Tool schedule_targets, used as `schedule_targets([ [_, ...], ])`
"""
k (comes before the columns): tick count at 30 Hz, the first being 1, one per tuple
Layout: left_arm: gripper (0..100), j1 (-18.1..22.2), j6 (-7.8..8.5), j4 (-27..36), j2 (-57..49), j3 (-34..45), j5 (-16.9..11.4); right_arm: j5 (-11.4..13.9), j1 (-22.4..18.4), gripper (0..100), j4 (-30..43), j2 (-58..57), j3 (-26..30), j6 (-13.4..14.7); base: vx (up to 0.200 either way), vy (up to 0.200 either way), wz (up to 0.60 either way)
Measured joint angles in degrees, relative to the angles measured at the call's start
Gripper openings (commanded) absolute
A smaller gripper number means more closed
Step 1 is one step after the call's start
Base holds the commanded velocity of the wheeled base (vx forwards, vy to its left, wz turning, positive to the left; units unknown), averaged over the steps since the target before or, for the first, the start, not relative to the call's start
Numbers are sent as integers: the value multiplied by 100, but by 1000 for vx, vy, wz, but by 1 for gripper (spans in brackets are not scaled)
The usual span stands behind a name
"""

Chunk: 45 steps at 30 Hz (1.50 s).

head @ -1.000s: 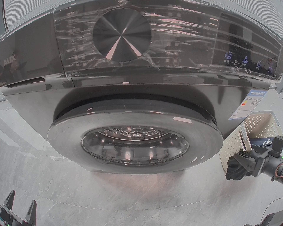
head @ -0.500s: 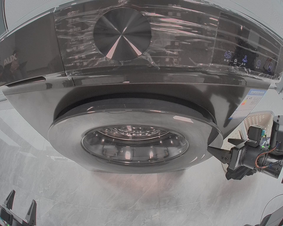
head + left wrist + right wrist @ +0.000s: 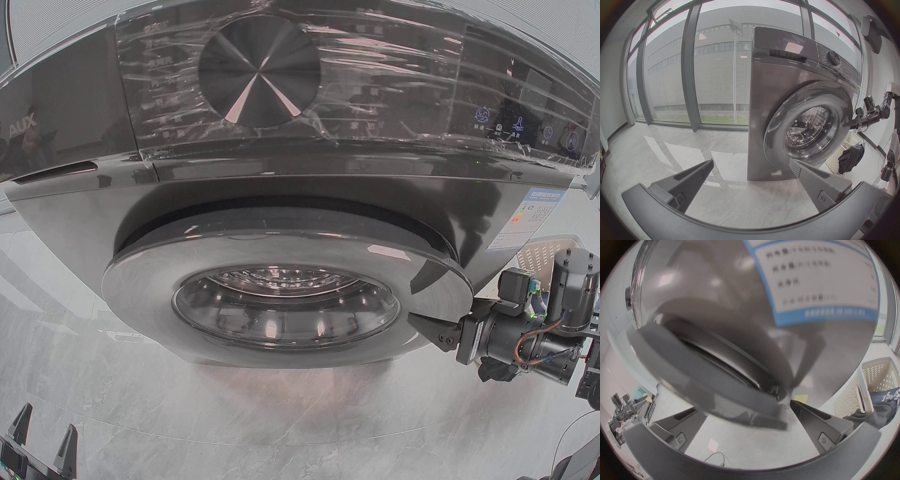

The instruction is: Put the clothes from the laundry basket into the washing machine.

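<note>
The dark grey washing machine [image 3: 300, 187] stands straight ahead with its round glass door [image 3: 284, 306] closed. My right gripper [image 3: 442, 312] is open at the door's right rim; in the right wrist view the rim [image 3: 718, 380] runs between the spread fingers [image 3: 818, 419]. The white perforated laundry basket [image 3: 542, 255] stands on the floor to the machine's right, and a dark garment [image 3: 495, 370] hangs over its near edge. That garment [image 3: 882, 410] also lies in the basket [image 3: 875, 377] in the right wrist view. My left gripper [image 3: 47, 417] is open and empty, low at the near left.
Glossy grey tile floor [image 3: 281, 412] stretches in front of the machine. The left wrist view shows tall windows [image 3: 678, 72] behind the machine [image 3: 800, 103], the right arm [image 3: 865, 118] at the door, and the basket [image 3: 842, 150] with dark clothes [image 3: 850, 157].
My right arm has swung left, away from the dark garment on the basket, to the right rim of the washer door. The garment stayed on the basket. The left gripper has not moved.
</note>
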Motion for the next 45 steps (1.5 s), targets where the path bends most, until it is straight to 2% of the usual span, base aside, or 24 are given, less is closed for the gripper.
schedule_targets([
  [9,100,0,0,-2,0,0,-1,162,52,100,41,-279,341,-4,-133,0,0],
  [19,100,-2,0,-2,0,0,-4,139,-72,100,-17,-45,-129,-15,0,0,0],
  [22,100,-2,-2,-2,0,0,-1,148,-85,100,-15,63,-221,-22,-200,0,0],
  [25,100,-2,0,0,0,0,0,150,-77,100,0,99,-188,-28,-200,0,0],
  [33,100,-5,0,0,0,0,-4,169,-41,100,62,-216,267,-59,0,0,0],
  [40,100,0,0,0,0,0,-4,167,-89,100,20,-262,129,-74,0,0,0],
  [45,100,0,0,-2,0,0,-1,167,-100,100,-13,-61,-79,-63,-200,0,0],
])
